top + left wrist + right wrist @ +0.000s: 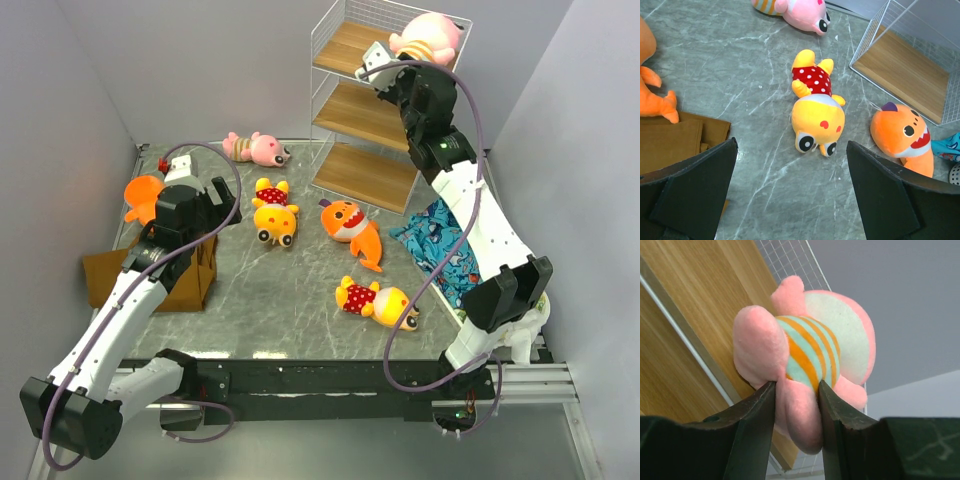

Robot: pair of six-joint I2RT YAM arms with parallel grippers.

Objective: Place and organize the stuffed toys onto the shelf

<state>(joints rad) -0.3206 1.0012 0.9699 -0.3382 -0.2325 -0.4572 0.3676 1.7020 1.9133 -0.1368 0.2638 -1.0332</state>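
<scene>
While the pink toy [805, 355] lies on the top board of the shelf [700, 300], the right gripper [796, 387] has its fingers pressed against either side of the toy's lower end, so we judge it clamped on the plush rather than clear of it. From the fingers the toy lies straight ahead and slightly up. Its long axis runs away from the gripper, feet nearest and head toward the far corner. We judge that the coming move turns on this: letting go and backing out along that axis, so the feet are not dragged off the board's edge.

The right wrist view shows the pinch itself. The top view hides it behind the arm, yet it alone shows which board the pink toy [430, 38] is on, and five more toys lying on the table [300, 290]. The left gripper [791, 145] hangs over the table with its jaws spread wide and holds nothing. Its wrist view shows a yellow toy [817, 117] just below, head toward the fingers, and a fish [902, 135] beside it on the shelf side
</scene>
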